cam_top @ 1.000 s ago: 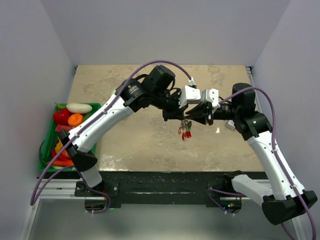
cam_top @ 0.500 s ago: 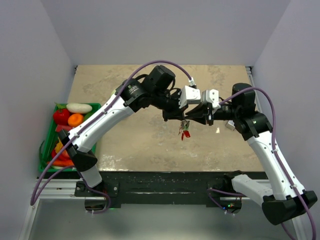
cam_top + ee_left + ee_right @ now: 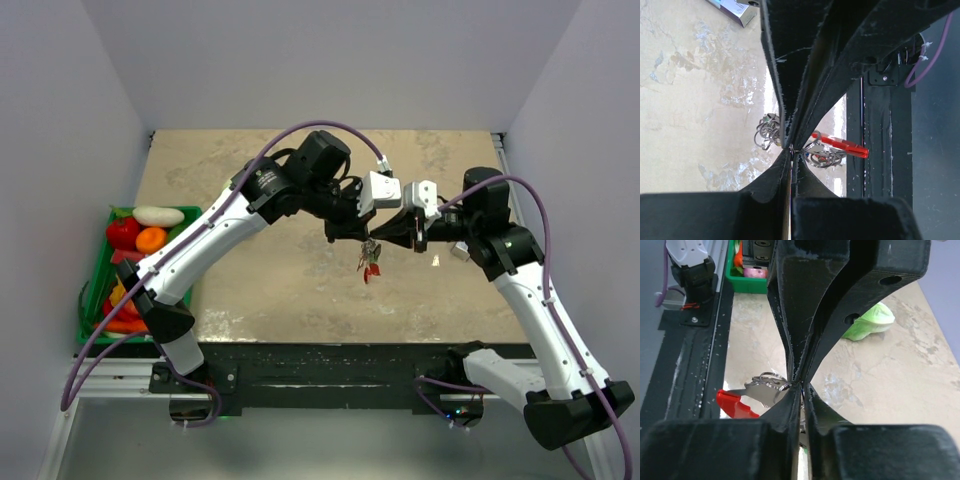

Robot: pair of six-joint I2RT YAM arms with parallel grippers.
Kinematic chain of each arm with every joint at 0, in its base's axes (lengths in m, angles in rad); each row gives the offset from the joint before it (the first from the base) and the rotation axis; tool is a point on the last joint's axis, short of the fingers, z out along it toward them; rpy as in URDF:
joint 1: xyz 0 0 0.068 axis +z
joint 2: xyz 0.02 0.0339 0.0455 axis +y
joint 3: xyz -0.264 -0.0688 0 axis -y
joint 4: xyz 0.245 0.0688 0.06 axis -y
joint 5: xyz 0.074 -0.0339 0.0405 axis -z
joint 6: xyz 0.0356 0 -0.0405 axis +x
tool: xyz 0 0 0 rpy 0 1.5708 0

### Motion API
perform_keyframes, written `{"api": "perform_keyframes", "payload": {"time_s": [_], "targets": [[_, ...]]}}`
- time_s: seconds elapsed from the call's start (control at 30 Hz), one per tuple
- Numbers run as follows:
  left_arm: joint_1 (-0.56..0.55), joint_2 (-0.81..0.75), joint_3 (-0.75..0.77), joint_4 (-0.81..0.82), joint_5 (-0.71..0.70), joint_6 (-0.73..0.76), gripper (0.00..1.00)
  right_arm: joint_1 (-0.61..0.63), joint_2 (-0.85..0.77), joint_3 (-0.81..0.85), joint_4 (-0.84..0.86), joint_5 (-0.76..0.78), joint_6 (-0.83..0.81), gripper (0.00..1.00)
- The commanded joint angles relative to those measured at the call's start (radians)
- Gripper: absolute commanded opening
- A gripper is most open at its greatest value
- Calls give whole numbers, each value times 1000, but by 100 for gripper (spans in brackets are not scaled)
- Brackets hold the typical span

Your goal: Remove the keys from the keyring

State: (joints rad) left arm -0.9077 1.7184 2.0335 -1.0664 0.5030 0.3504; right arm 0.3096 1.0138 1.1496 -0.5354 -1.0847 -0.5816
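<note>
Right claw (image 3: 386, 237) narrowed since earlier, now pinching keyring (image 3: 771, 382); keys (image 3: 371, 256) dangling.

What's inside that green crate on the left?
A white piece, a red one and an orange one show in the green crate; more colours lie lower down, but the left arm covers the middle.

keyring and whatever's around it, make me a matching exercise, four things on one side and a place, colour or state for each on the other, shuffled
Things
1. keyring
2. crate
3. fob
4. left tool

Place, colour or state
a. red
b. shut on the keyring
c. green, beside the table's left edge, vegetables inside
d. hanging in the air above the table

Pairs: 1-d, 2-c, 3-a, 4-b
</note>
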Motion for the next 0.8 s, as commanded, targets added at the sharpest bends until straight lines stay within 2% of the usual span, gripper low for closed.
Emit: {"api": "perform_keyframes", "payload": {"time_s": [0.0,0.1,0.13,0.33,0.63,0.77], "targets": [[1,-29,39,77,40,-18,0,11,-7,-4,2,-49,-6,0],[1,-28,47,77,43,-18,1,10,-14,-14,34,-55,8,0],[1,-26,50,77,42,-18,6,3,-17,-27,46,-66,18,0],[1,-43,60,72,32,-8,19,-47,-24,-71,225,-179,190,0],[3,-74,62,66,23,7,39,-76,-6,-41,296,-250,270,0],[15,-89,68,68,15,7,42,-89,-4,-24,304,-268,291,0]]}}
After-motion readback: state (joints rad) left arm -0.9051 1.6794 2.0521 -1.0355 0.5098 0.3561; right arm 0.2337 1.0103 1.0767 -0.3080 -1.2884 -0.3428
